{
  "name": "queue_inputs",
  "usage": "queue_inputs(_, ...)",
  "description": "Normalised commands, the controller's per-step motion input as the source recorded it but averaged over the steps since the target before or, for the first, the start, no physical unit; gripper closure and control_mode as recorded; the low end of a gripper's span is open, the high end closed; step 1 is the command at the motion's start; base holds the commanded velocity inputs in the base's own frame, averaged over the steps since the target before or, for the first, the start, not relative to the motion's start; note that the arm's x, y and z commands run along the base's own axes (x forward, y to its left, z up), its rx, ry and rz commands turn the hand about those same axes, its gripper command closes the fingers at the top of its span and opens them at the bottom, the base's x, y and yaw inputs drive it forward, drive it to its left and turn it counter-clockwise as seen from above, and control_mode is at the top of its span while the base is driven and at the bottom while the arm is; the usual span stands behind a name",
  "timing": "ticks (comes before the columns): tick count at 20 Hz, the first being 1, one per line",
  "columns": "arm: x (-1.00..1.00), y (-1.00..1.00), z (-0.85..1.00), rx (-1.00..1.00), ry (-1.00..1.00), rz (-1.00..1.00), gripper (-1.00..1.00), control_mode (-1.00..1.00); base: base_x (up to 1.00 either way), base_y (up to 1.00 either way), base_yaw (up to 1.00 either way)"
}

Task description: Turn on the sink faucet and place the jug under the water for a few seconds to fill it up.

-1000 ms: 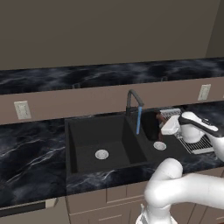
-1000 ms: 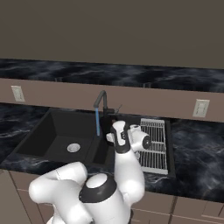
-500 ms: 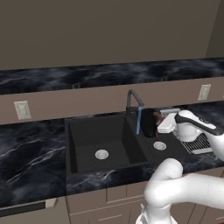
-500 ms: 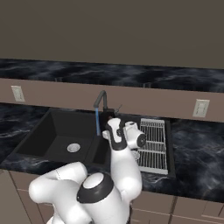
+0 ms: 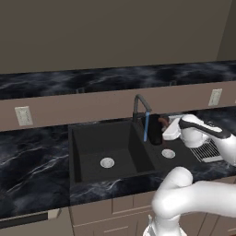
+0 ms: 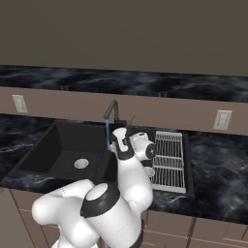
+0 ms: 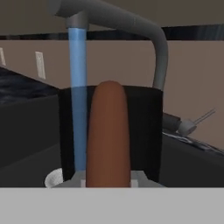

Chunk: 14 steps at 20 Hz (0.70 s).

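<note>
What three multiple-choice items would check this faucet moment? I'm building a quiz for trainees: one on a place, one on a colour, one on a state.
1. Where is the jug?
A. Beside the water, by the faucet
B. On the drying rack
C. On the left counter

2. What colour is the jug's handle?
A. Silver
B. Brown-orange
C. Blue

3. What state is the sink faucet in?
A. Off
B. Running
C. Dripping only

Answers:
1. A: the jug stands right next to the water, held at the end effector.
2. B: the hand view shows it brown-orange.
3. B: a straight blue stream falls from its spout.
</note>
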Motion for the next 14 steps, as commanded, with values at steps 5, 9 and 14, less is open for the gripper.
queue_inputs(5,0.14,0.05,0.0,-0.08,0.13,0.01,1.0,-1.0,0.0,0.0,0.0)
queue_inputs(9,0.11,0.11,0.0,-0.03,0.04,0.03,1.0,-1.0,0.0,0.0,0.0)
queue_inputs(14,0.0,0.08,0.0,0.0,-0.01,0.07,1.0,-1.0,0.0,0.0,0.0)
